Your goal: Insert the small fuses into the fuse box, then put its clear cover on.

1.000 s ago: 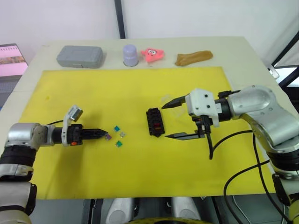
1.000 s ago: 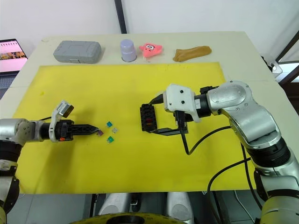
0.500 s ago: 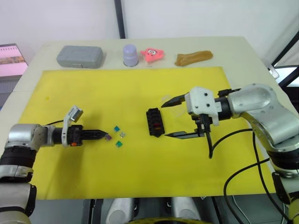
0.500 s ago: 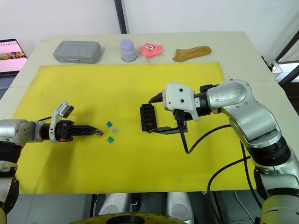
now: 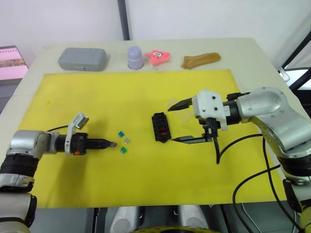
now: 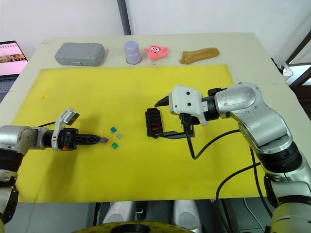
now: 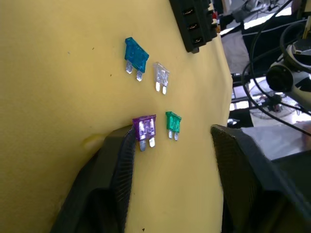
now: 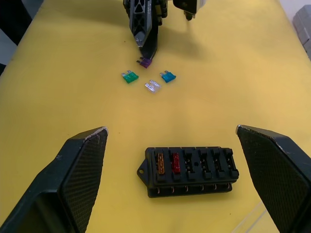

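Resting low on a yellow mat (image 5: 146, 92), the left gripper (image 7: 170, 145) has its fingers spread, one fingertip (image 7: 127, 141) touching a purple fuse (image 7: 145, 129). Green, teal (image 7: 136, 54) and clear (image 7: 161, 75) fuses sit just beyond. The right gripper (image 8: 170, 145) is wide open, held above the mat beside the black fuse box (image 8: 192, 170), which holds an orange and a red fuse.

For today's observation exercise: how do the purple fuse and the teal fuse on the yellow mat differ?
The purple fuse lies against one finger of the left gripper, whose jaws are open; the teal fuse lies free, untouched. The purple one is nearest the gripper; the teal one lies farther off, toward the fuse box. Both are translucent two-pronged blade fuses lying flat, not yet inserted.
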Action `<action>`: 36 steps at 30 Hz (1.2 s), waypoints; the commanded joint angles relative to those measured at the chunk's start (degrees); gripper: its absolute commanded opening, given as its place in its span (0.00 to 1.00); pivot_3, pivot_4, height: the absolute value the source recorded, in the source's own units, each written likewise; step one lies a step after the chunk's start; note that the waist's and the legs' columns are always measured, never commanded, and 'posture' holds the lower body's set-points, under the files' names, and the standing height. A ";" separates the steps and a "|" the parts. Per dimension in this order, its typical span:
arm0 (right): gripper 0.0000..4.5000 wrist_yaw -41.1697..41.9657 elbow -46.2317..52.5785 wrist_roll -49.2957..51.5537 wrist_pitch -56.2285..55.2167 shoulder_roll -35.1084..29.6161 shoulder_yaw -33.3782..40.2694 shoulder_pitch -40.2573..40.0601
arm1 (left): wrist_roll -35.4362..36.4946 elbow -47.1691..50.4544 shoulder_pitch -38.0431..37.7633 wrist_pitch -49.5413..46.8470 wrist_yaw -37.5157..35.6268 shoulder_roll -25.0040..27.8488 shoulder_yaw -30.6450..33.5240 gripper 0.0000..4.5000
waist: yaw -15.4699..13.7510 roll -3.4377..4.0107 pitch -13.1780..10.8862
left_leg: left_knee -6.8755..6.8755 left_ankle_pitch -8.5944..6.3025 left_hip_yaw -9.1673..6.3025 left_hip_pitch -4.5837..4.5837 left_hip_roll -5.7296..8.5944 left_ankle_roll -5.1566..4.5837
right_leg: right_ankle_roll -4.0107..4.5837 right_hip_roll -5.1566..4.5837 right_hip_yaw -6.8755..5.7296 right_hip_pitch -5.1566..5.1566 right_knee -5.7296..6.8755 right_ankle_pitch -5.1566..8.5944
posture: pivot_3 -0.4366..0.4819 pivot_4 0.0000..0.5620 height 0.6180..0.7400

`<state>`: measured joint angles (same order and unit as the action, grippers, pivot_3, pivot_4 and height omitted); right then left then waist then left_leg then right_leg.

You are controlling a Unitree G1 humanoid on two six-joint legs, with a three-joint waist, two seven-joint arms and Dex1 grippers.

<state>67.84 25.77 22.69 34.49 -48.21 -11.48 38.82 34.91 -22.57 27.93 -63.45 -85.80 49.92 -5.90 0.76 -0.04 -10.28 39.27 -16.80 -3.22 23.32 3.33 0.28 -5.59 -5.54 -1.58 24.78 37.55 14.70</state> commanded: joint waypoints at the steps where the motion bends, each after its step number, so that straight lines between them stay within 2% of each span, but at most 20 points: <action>1: 1.00 -0.24 1.31 -0.16 -0.93 -0.03 0.61 1.18 | -1.47 -1.45 -0.74 0.36 0.46 0.44 -0.78 0.34 | 0.04 0.00 0.00 | 0.00 0.00 0.00 0.00 0.00 0.00 | 0.00 0.00 0.00 0.00 0.00 0.00 | 0.48 0.27 0.92; 13: 1.00 -0.15 0.99 -0.58 -1.64 0.18 0.49 1.19 | -2.64 -1.26 -2.14 2.16 0.66 0.46 -1.43 0.34 | 0.06 0.01 0.00 | 0.00 0.00 0.00 -0.01 0.00 -0.01 | 0.00 0.00 0.01 0.00 0.00 0.00 | 0.48 0.27 0.92; 16: 1.00 -0.17 0.92 -0.64 -1.69 0.22 0.45 1.20 | -2.81 -1.38 -2.27 2.59 0.82 0.34 -1.61 0.15 | 0.07 0.01 0.01 | 0.00 0.00 0.00 -0.01 0.00 0.00 | 0.00 0.00 0.01 0.00 0.00 0.00 | 0.48 0.27 0.92; 36: 1.00 -0.82 1.20 -0.49 -1.11 0.40 0.43 0.92 | -4.61 -3.09 -2.63 5.19 1.53 -0.04 -2.34 0.15 | -0.01 0.07 0.05 | 0.00 -0.02 0.00 -0.05 -0.01 -0.03 | 0.00 0.00 0.02 -0.01 0.04 0.00 | 0.48 0.27 0.92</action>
<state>67.32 25.66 21.75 33.84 -48.14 -11.92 38.82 32.94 -24.06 26.78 -58.07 -85.62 49.46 -7.12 0.75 0.03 -10.24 39.27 -16.81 -3.22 23.27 3.32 0.25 -5.59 -5.54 -1.56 24.76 37.60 14.70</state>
